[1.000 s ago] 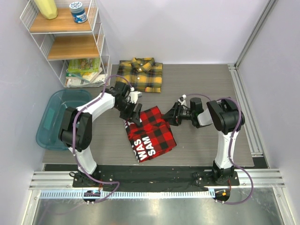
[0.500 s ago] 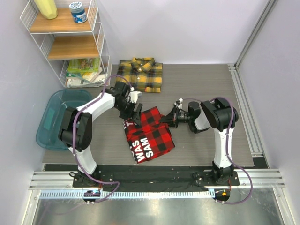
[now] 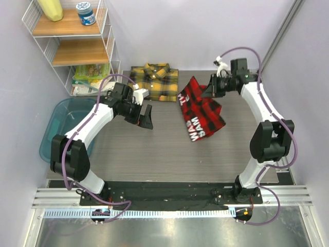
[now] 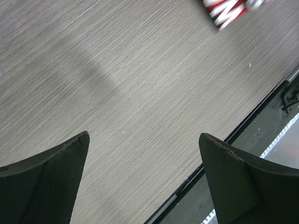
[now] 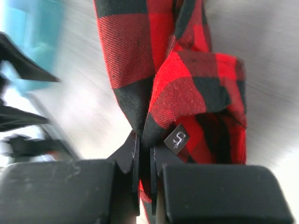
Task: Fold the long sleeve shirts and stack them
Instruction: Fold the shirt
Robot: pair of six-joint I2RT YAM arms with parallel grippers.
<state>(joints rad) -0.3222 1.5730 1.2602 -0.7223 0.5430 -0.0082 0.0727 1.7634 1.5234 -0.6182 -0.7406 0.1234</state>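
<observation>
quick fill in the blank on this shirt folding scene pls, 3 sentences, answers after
1. The right end effector is shut on the red-and-black shirt, whose block lettering is ____.
2. The left end effector is ____ and holds nothing.
3. The yellow-and-black shirt lies folded at the ____ edge of the table.

Missing words: white; open; far
</observation>
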